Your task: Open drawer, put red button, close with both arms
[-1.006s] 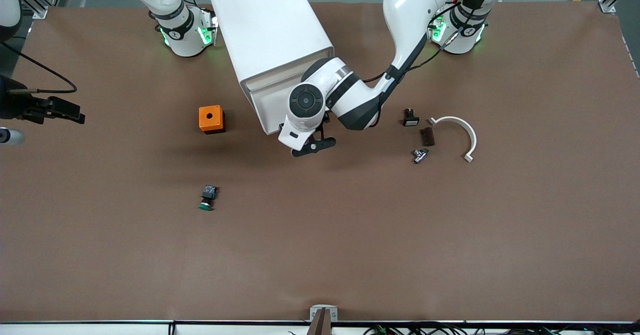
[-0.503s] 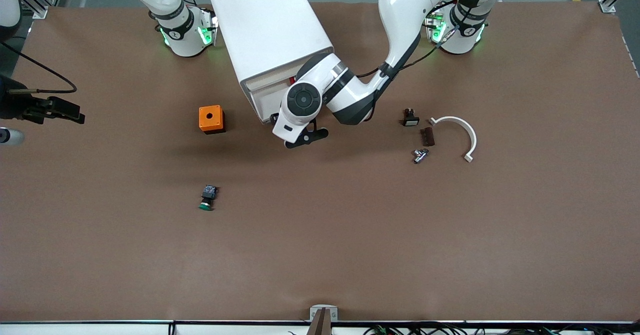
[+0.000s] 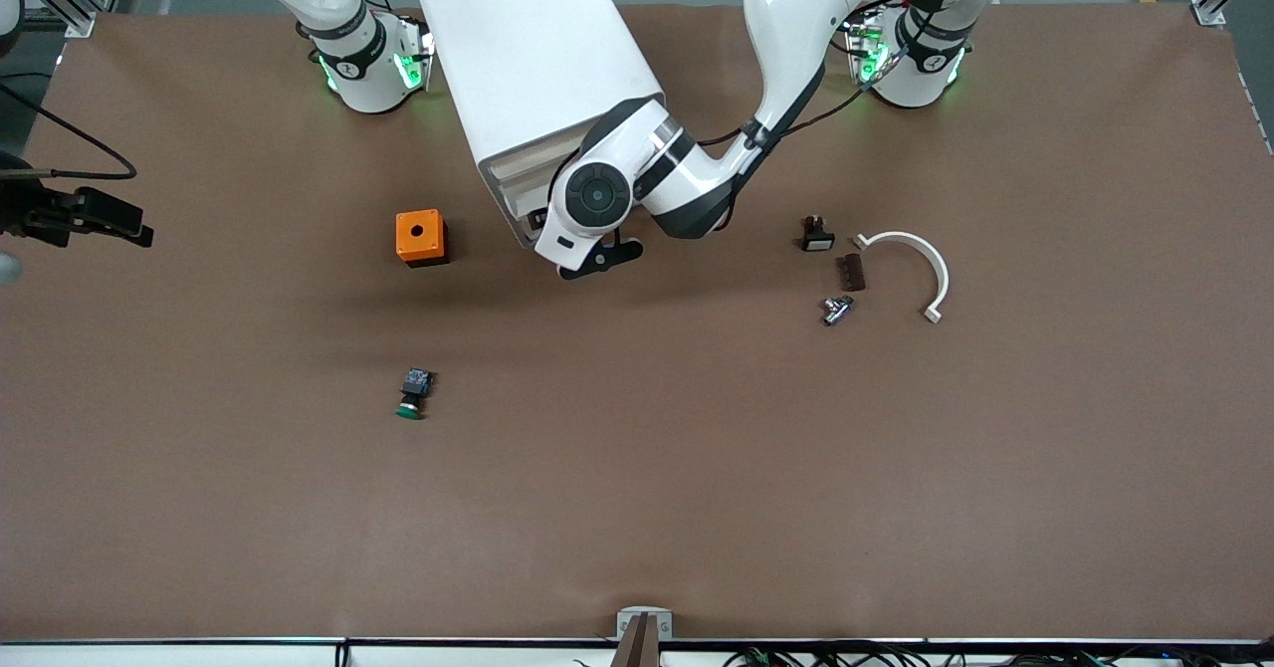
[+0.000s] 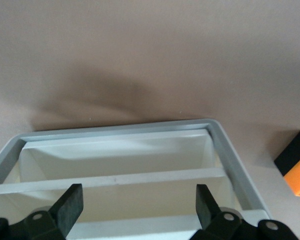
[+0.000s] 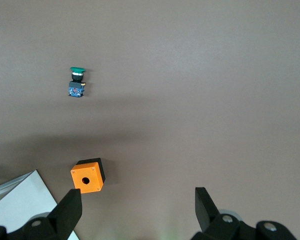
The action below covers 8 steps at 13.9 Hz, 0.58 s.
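From the front camera, the left arm reaches down to the white cabinet (image 3: 537,60), and the left gripper (image 3: 597,254) sits at the cream front of the drawer (image 3: 515,211), which is shut. An orange box (image 3: 421,237) lies at nine o'clock from that gripper, and a green-capped button (image 3: 411,395) at six o'clock from the box. The red button shows nowhere; it may lie in the drawer under the wrist, but I cannot tell. In the left wrist view the fingers stand wide apart and hold nothing, poised over the cabinet's stepped white fronts. In the right wrist view the right gripper (image 5: 137,210) waits high over the table (image 5: 200,75), spread wide and empty, well apart from the cabinet. The risk is a one-armed pull: pulled off-centre, the drawer could skew and jam, or the unbraced cabinet could slide. If the button is not inside, the drawer must open first.
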Available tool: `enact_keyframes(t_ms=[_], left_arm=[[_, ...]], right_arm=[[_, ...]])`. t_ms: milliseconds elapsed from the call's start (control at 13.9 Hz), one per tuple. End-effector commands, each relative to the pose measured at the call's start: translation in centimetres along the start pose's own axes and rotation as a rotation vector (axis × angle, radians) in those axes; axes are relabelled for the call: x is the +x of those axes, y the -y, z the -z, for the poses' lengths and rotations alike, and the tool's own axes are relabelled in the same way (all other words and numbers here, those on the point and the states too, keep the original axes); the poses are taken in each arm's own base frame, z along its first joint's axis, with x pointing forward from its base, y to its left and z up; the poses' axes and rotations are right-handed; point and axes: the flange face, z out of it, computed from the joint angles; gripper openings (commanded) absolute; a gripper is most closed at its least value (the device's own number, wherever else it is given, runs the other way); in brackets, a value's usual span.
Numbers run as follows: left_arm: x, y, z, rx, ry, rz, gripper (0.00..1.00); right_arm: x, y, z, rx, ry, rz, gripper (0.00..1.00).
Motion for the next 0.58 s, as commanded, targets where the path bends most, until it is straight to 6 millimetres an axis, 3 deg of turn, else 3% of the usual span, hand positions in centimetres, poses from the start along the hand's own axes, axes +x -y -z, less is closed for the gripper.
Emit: enact_keyframes(t_ms=[0,144,503], left_arm=[[-1.4,0.2,-1.2,-0.004,0.063,0.027,0.99],[-1.9,0.0,-1.2,-0.023,0.104,0.041,0.99],[-1.6,0.0,-0.7,-0.036,0.113,0.05,0.99]], right_arm=[[0.1,-1.0,0.7,-0.004,-0.006,-0.006,1.0],[0.0,-0.2,0.6,-0.01,0.001,0.002,1.0],[-1.2,-0.3,1.5,0.007,0.009,-0.006,1.0]])
